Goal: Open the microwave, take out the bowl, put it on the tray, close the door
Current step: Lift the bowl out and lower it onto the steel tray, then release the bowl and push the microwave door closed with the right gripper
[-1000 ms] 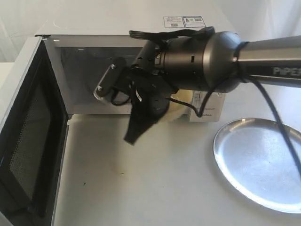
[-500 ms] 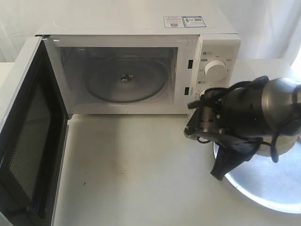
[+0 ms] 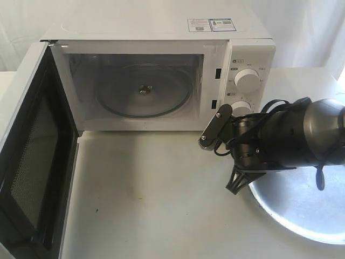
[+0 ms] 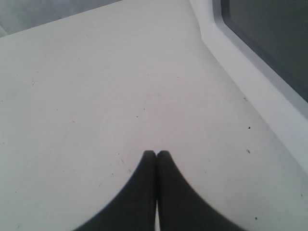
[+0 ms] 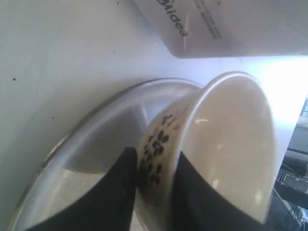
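The white microwave (image 3: pixel 156 32) stands with its door (image 3: pixel 32 162) swung wide to the left. Its chamber holds only the glass turntable (image 3: pixel 143 90). My right gripper (image 5: pixel 154 163) is opening at the wall of the cream bowl (image 5: pixel 231 139), one finger inside and one on the dark flower print outside. The bowl is tilted just above the back-left part of the silver tray (image 5: pixel 96 139). In the exterior view the right arm hides the bowl, and the gripper (image 3: pixel 237 183) sits at the rim of the tray (image 3: pixel 307 210). My left gripper (image 4: pixel 156 154) is shut and empty above the table.
The microwave's control panel with two dials (image 3: pixel 248 80) is right behind the right arm. In the left wrist view the open door's white frame and dark window (image 4: pixel 269 57) run along one side. White tabletop (image 3: pixel 156 199) spreads in front of the oven.
The right arm has swung from the microwave's opening to the right and down, carrying the bowl over the tray. In the last half second the wrist turned and shifted slightly left.
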`<action>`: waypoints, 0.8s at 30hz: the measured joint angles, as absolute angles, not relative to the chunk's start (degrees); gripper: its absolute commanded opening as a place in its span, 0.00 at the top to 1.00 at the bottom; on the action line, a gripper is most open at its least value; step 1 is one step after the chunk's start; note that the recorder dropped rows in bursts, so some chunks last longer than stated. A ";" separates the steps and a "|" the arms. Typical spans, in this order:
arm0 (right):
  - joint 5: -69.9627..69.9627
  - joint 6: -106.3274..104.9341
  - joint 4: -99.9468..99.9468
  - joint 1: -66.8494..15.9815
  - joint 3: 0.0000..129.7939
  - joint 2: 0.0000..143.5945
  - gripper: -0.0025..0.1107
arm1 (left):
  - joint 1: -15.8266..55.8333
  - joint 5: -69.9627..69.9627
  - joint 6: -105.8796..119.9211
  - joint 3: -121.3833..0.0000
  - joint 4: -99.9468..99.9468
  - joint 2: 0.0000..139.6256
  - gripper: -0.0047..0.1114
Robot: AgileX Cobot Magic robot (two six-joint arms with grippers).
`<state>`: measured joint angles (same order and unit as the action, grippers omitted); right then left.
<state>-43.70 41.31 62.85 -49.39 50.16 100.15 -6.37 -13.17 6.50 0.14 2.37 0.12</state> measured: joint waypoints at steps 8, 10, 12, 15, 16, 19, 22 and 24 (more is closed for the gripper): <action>-43.70 42.37 63.32 -49.39 50.16 99.91 0.63 | -6.37 -13.17 6.50 0.14 2.37 0.12 0.96; -42.95 42.48 63.58 -49.39 50.16 99.69 0.69 | -6.37 -13.17 6.50 0.14 2.37 0.12 0.96; -41.00 41.98 63.58 -49.51 50.16 99.11 0.76 | -6.37 -13.17 6.50 0.14 2.37 0.12 0.96; -34.30 41.54 63.35 -50.95 50.08 96.97 0.85 | -6.37 -13.17 6.50 0.14 2.37 0.12 0.96; -30.04 41.38 63.22 -51.80 50.08 95.84 0.87 | -6.37 -13.17 6.50 0.14 2.37 0.12 0.96; -11.88 41.38 64.44 -54.87 50.38 92.17 0.98 | -6.37 -13.17 6.50 0.14 2.37 0.12 0.96; 3.12 40.72 66.59 -57.39 55.12 90.41 0.98 | -6.37 -13.17 6.50 0.14 2.37 0.12 0.96; 8.50 40.01 63.35 -58.93 61.46 90.42 0.98 | -6.37 -13.17 6.50 0.14 2.37 0.12 0.96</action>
<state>8.50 40.01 63.35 -58.93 61.46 90.42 -6.37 -13.17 6.50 0.14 2.37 0.12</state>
